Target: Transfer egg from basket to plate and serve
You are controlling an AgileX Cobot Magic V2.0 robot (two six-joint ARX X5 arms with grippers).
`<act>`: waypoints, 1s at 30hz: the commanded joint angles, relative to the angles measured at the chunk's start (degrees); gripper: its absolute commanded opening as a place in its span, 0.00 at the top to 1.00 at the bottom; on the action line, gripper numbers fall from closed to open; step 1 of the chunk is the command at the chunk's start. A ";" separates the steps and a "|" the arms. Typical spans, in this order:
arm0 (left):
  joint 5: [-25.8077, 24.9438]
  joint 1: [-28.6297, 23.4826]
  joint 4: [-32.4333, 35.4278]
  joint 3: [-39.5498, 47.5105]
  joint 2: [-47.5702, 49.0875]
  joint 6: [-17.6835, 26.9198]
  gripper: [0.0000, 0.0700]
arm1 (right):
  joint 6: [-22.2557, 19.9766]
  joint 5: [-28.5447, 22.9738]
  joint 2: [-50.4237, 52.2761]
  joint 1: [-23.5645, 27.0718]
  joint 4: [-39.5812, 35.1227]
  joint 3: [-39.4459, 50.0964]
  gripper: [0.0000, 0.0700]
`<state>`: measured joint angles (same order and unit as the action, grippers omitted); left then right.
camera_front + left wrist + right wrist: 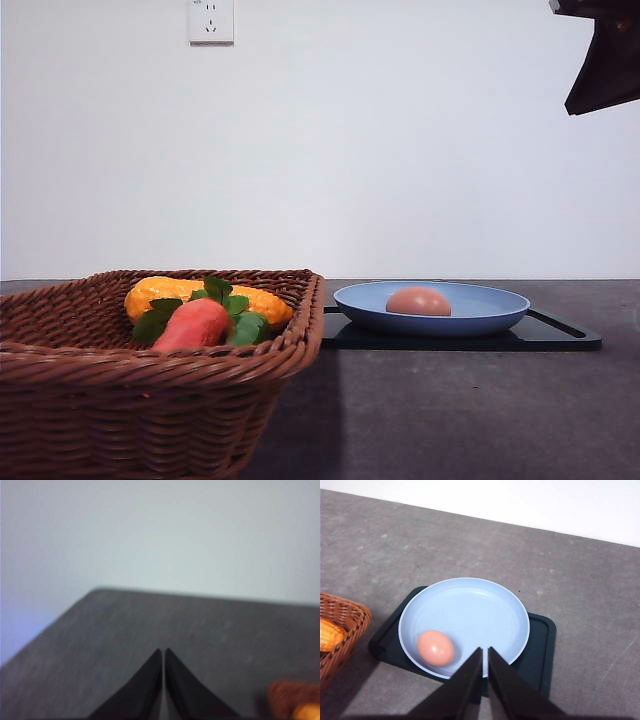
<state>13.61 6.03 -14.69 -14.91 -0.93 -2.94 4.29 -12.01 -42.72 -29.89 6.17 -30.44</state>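
Now one egg lies in one plate, both grippers pressed together, empty.

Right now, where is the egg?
In the front view the egg lies in the blue plate, on the black tray, right of the basket; nothing grips it.

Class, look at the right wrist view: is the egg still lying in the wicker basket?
No, the egg lies on the blue plate, which sits on the black tray, apart from the basket.
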 commanded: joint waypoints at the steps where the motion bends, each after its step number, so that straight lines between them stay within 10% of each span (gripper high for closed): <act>1: -0.11 -0.62 0.68 2.43 0.27 0.14 1.00 | -0.30 -0.08 -0.22 -0.31 -0.61 -0.39 1.00; 30: -0.09 -1.56 1.00 12.41 0.76 -1.21 1.00 | -0.30 -0.07 -0.22 -0.31 -0.61 -0.39 1.00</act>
<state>13.54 4.51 -13.82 -3.29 -0.30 -3.97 4.27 -12.01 -42.72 -29.89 6.17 -30.44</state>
